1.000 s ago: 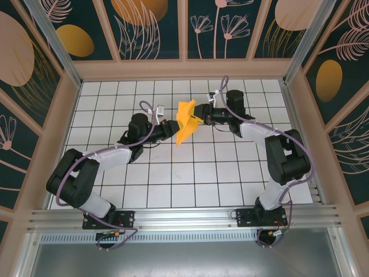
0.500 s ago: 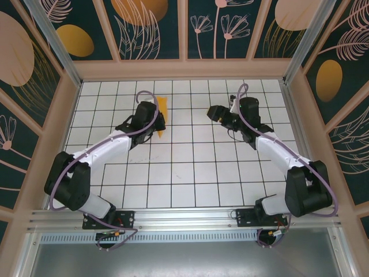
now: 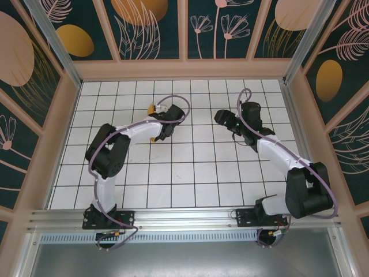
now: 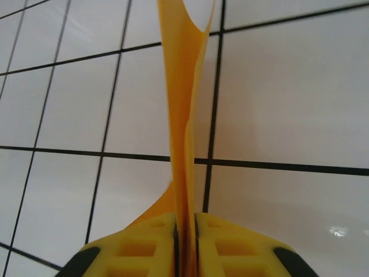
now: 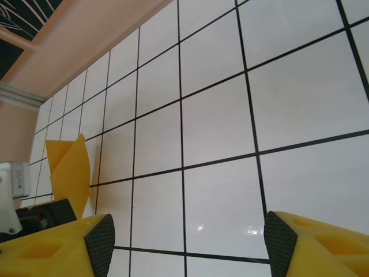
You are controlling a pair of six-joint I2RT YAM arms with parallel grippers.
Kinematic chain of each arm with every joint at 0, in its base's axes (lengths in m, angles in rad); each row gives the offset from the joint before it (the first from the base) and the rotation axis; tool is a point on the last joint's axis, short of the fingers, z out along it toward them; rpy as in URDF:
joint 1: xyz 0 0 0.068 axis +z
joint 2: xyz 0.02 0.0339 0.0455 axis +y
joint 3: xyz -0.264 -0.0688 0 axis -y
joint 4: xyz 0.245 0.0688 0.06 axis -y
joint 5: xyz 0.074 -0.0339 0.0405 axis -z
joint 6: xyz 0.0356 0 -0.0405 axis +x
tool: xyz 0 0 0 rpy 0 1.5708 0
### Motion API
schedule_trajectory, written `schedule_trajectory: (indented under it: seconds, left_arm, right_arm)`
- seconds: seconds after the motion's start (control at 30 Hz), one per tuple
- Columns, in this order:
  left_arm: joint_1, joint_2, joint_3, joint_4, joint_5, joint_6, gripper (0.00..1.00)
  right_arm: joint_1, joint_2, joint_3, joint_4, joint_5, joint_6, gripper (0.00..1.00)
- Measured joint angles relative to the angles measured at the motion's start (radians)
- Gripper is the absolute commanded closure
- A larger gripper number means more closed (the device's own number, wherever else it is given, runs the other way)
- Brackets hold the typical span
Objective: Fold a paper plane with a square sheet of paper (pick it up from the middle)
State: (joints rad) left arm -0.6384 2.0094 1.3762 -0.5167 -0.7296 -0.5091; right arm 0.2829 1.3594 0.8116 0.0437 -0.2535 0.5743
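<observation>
From where I stood, the left pincer was clamped on the middle of the paper plane. Its yellow fingers were pressed together on the folded layers, so the paper stood on edge over the tiled table, at about eleven o'clock from the table's middle. The right pincer hung at about one o'clock with its jaws wide apart and nothing between them, well apart from the paper.

The plane looked very light, thin and floppy. Its far end curled and the layers gaped there, so I judged that a hard squeeze would crumple it and a slack one would let it slip. The stiffer crease along the middle seemed the best place to hold it. I counted one plane and two pincers.
</observation>
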Motion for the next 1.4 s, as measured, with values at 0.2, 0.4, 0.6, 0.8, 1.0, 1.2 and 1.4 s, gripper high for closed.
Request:
schedule_trajectory:
  seconds: [0.2, 0.4, 0.6, 0.8, 1.0, 1.2, 1.4]
  left_arm:
    - [-0.003, 0.094, 0.084, -0.012, 0.095, 0.007, 0.53]
    - [-0.003, 0.054, 0.109, 0.013, 0.256, 0.008, 0.35]
    - [0.016, -0.112, 0.087, 0.119, 0.427, 0.011, 0.23]
    - [0.185, -0.307, -0.085, 0.273, 0.529, -0.015, 0.11]
    - [0.378, -0.375, -0.290, 0.336, 0.583, -0.053, 0.06]
    - [0.518, -0.442, -0.463, 0.374, 0.623, -0.095, 0.02]
    - [0.585, -0.483, -0.531, 0.411, 0.644, -0.117, 0.01]
  right_arm:
    - [-0.003, 0.002, -0.010, 0.003, -0.002, 0.008, 0.30]
    - [-0.002, 0.032, -0.010, 0.005, -0.002, 0.011, 0.30]
    - [0.062, 0.088, 0.012, 0.000, 0.033, 0.011, 0.31]
    - [0.275, 0.260, 0.193, -0.012, 0.114, 0.023, 0.43]
    - [0.470, 0.560, 0.519, -0.036, 0.146, 0.050, 0.63]
    - [0.562, 0.829, 0.833, -0.081, 0.114, 0.069, 0.72]
    - [0.572, 0.998, 1.024, -0.143, 0.072, 0.093, 0.74]
